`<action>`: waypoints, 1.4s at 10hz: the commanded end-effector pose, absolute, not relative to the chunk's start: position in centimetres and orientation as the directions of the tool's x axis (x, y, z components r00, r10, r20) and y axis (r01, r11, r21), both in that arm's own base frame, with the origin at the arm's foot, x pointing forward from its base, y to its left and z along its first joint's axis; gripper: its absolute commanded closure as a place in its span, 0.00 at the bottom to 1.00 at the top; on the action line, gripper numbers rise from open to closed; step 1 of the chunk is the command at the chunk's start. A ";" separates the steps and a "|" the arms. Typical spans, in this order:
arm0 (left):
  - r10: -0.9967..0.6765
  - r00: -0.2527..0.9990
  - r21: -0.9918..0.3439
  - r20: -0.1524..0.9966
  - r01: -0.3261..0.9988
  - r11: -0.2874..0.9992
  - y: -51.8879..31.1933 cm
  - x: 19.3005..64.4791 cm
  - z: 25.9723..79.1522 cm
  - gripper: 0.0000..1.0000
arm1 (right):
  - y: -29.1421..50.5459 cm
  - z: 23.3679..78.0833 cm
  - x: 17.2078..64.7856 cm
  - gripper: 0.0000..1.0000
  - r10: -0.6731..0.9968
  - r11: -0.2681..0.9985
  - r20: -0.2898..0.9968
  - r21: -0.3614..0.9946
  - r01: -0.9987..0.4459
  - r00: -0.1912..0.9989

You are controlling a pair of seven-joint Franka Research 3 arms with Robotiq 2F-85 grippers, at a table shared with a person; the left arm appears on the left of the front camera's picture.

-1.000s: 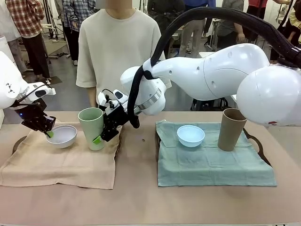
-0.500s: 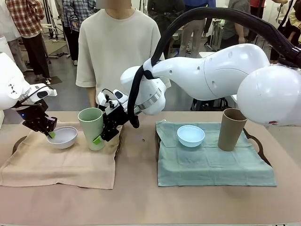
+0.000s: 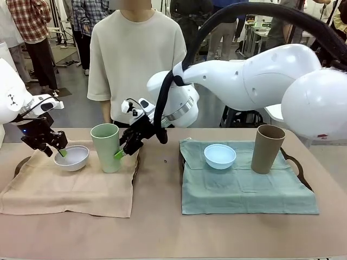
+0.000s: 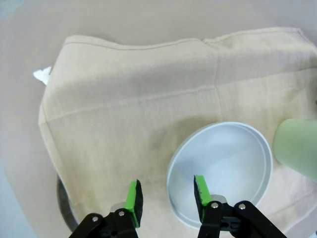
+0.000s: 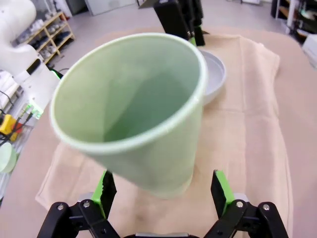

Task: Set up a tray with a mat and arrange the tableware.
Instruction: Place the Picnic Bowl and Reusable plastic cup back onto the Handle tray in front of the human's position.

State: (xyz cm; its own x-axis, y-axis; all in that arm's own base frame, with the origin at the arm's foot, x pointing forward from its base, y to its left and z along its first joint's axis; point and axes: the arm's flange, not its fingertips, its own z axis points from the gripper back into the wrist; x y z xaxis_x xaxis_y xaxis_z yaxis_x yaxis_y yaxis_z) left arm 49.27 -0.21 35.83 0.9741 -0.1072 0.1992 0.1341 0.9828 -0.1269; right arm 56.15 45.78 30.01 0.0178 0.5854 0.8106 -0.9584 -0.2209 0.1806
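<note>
A beige-topped table [image 3: 157,227] carries 2 dark trays: the left tray [image 3: 21,161] is draped with a tan cloth mat [image 3: 65,192], the right tray [image 3: 295,162] with a pale teal mat [image 3: 244,192]. A small dark speck [image 3: 165,161] lies between them.

The left arm comes in low from the picture's left edge, its white wrist angled downward and inward, ending in the left tool [image 3: 58,150], whose black fingers point down and toward the middle. In the left wrist view its green pads [image 4: 133,202] stand well apart, jaws spread. The right arm sweeps across from the right side in a long white arc, a black cable looping over it, and its wrist turns down to the right tool [image 3: 122,152]. Seen from the right wrist, its pads [image 5: 220,191] are likewise wide apart.
</note>
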 end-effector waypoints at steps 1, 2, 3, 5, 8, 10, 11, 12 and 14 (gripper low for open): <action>-0.125 0.970 -0.165 0.207 0.161 0.973 0.2 48.8 36.4 0.00 | 42.4 31.3 55.4 0.00 0.609 -0.167 0.789 0.222 -0.961 0.076; -0.129 0.971 -0.174 0.200 0.165 0.971 0.2 48.8 36.4 0.24 | 41.2 31.5 55.6 0.00 0.604 -0.130 0.790 0.228 -0.965 0.105; -0.128 0.972 -0.179 0.196 0.164 0.970 0.2 48.7 36.5 0.00 | 40.0 31.8 55.6 0.00 0.605 -0.101 0.786 0.235 -0.967 0.128; -0.134 0.971 -0.175 0.196 0.169 0.970 0.6 47.9 38.4 0.00 | 37.4 34.2 53.7 0.00 0.659 0.010 0.719 0.286 -0.958 0.221; -0.222 0.943 -0.104 0.249 0.253 0.962 -1.0 44.6 44.3 0.00 | 33.6 42.2 47.0 0.00 0.713 0.353 0.484 0.378 -0.856 0.508; -0.288 0.930 -0.061 0.228 0.309 0.949 -2.7 43.1 48.3 0.00 | 32.1 46.8 42.9 0.00 0.637 0.556 0.314 0.444 -0.702 0.704; -0.292 0.933 -0.051 0.210 0.308 0.950 -3.8 42.7 49.9 0.00 | 31.5 48.6 41.6 0.00 0.580 0.653 0.247 0.428 -0.625 0.776; -0.278 0.937 -0.032 0.210 0.290 0.956 -5.1 42.0 51.1 0.00 | 30.8 50.4 40.2 0.00 0.533 0.724 0.202 0.394 -0.567 0.821; -0.268 0.939 0.024 0.215 0.270 0.963 -7.5 40.2 53.5 0.00 | 30.3 53.6 37.6 0.00 0.443 0.834 0.112 0.312 -0.455 0.889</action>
State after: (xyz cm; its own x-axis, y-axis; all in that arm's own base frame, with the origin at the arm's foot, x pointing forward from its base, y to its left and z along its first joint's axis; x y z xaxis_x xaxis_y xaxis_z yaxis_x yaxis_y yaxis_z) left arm 40.60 -6.63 52.87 0.9305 -0.2875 0.2268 0.2985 0.9543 -0.0151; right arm 37.78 29.32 52.12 0.8665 0.4668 0.1770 -0.4992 0.8074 0.3144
